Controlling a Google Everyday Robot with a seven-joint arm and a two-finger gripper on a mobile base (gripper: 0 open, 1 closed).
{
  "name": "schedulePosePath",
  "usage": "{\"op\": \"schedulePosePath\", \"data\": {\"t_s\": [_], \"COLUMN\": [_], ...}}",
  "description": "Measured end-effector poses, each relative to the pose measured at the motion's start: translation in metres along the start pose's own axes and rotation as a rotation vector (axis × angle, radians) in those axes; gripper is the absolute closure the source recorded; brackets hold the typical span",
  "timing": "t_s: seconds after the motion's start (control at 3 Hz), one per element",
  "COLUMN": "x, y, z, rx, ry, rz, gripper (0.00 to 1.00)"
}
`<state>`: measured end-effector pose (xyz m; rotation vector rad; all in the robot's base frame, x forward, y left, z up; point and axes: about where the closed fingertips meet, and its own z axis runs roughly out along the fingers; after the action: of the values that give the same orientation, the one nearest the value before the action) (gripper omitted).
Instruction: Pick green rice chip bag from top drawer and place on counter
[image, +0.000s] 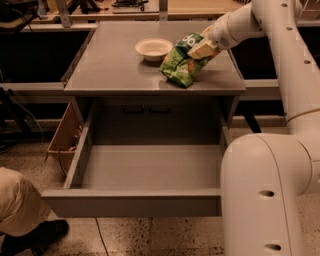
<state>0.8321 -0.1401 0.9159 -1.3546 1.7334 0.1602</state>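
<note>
The green rice chip bag (181, 65) rests tilted on the grey counter (110, 60), its lower end touching the surface near the front right. My gripper (201, 49) is at the bag's upper right end and is opening to release it. The top drawer (145, 167) is pulled fully open below the counter and its inside shows nothing in it. My white arm (280, 60) reaches in from the right.
A pale round bowl (153, 48) stands on the counter just left of the bag. A tan wooden worktop (200, 6) lies behind. A cardboard box (64, 132) sits left of the drawer. A person's knee and shoe (20, 210) are at bottom left.
</note>
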Motion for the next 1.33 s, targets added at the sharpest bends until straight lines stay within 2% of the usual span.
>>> {"op": "schedulePosePath", "data": {"t_s": [0.67, 1.0, 1.33], "x": [0.0032, 0.0036, 0.0021], "y": [0.0022, 0.0043, 0.0053], "z": [0.0106, 0.0141, 0.0112], "rx": [-0.018, -0.028, -0.034], "ry": [0.018, 0.02, 0.018], "rz": [0.005, 0.012, 0.015], "gripper": [0.05, 0.0, 0.0]}}
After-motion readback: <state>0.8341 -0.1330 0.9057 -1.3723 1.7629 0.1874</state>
